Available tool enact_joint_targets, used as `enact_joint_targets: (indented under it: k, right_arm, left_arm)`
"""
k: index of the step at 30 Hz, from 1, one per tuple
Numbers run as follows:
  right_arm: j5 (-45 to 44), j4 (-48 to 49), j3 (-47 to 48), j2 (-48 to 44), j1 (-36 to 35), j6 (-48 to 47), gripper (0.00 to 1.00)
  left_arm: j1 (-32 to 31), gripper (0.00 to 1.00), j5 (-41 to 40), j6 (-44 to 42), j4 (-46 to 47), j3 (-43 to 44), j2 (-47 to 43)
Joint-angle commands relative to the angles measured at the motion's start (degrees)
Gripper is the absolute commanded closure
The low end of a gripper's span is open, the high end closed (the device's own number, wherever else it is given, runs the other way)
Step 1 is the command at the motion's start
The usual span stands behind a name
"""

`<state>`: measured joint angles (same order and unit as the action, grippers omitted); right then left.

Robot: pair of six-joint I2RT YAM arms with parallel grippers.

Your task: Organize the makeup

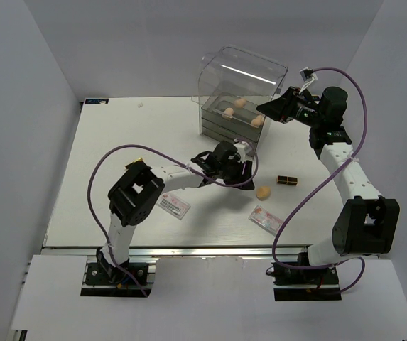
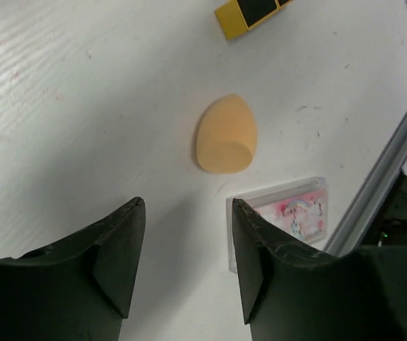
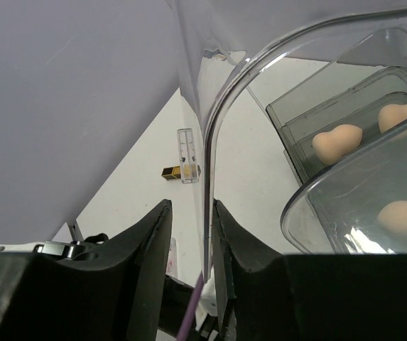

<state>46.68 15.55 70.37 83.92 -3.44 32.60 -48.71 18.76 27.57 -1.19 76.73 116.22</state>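
Observation:
One peach sponge (image 1: 263,192) lies loose on the white table, just ahead of my left gripper (image 1: 244,170). In the left wrist view the sponge (image 2: 224,135) sits beyond the open, empty left gripper (image 2: 188,204). A white-pink packet (image 2: 288,213) lies by the right fingertip, and a brown-and-gold tube (image 2: 249,13) is farther off. My right gripper (image 3: 191,206) is up at the clear drawer box (image 1: 242,92), its jaws part open around the raised clear lid's edge (image 3: 204,142). Three sponges (image 3: 337,142) rest in the box's top tray.
A second packet (image 1: 173,206) lies near the left arm's elbow. The tube (image 1: 286,180) is right of the loose sponge. White walls close in the table on the left, right and back.

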Motion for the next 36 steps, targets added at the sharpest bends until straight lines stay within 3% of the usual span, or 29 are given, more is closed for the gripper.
enact_joint_targets:
  k: [1, 3, 4, 19, 36]
  right_arm:
    - [1.8, 2.6, 0.3, -3.5, 0.0, -0.2, 0.65]
    - [1.8, 2.6, 0.1, -3.6, 0.0, -0.2, 0.65]
    - [1.9, 2.6, 0.1, -3.6, 0.0, -0.2, 0.65]
    - [1.7, 2.7, -0.5, -3.7, 0.0, -0.3, 0.65]
    - [1.6, 2.9, -0.5, -3.6, 0.0, -0.1, 0.65]
  left_arm:
    - [-2.1, 0.38, -1.8, -4.8, -4.3, 5.2, 1.3]
    - [-2.4, 0.28, -1.2, -4.5, -4.7, 7.0, 3.3]
    - [-2.5, 0.28, -0.9, -4.0, -4.3, 7.3, 3.7]
    - [-3.0, 0.27, 1.4, -3.4, -2.2, 13.3, 6.8]
    - [-4.5, 0.31, -1.0, -6.6, -7.6, 17.7, 11.6]
